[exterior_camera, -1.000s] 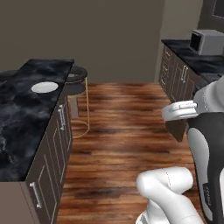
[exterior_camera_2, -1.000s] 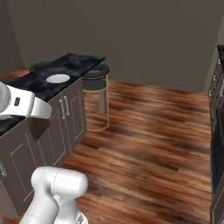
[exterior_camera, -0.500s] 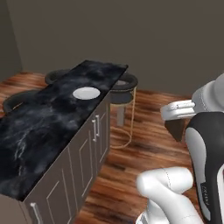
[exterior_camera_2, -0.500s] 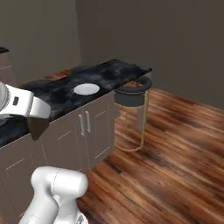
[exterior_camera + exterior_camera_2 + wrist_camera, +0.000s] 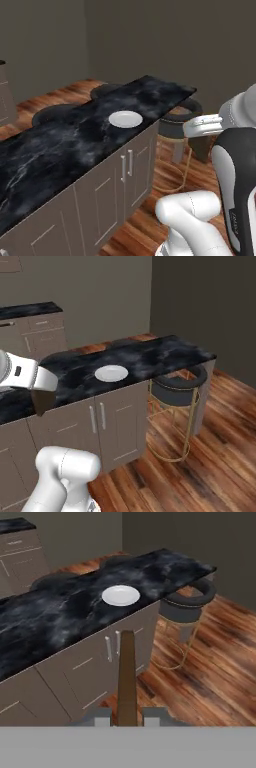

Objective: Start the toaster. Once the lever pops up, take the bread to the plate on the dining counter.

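Fingers (image 5: 102,716) of the gripper (image 5: 127,718) are pinching the bread (image 5: 127,677) edge-on in the air, near the dining counter (image 5: 60,619), so toasting seems done and only laying it on the plate (image 5: 120,595) is left.

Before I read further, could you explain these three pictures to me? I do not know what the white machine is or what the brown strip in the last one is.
The white machine is a robot arm on a driving base, in a rendered kitchen. Two cameras ride behind it, left and right; the third looks along its gripper. All face the dining counter, a black marble slab carrying a white plate, with a round stool at its end. The brown strip is a slice of bread seen edge-on, pinched between the shut fingers.
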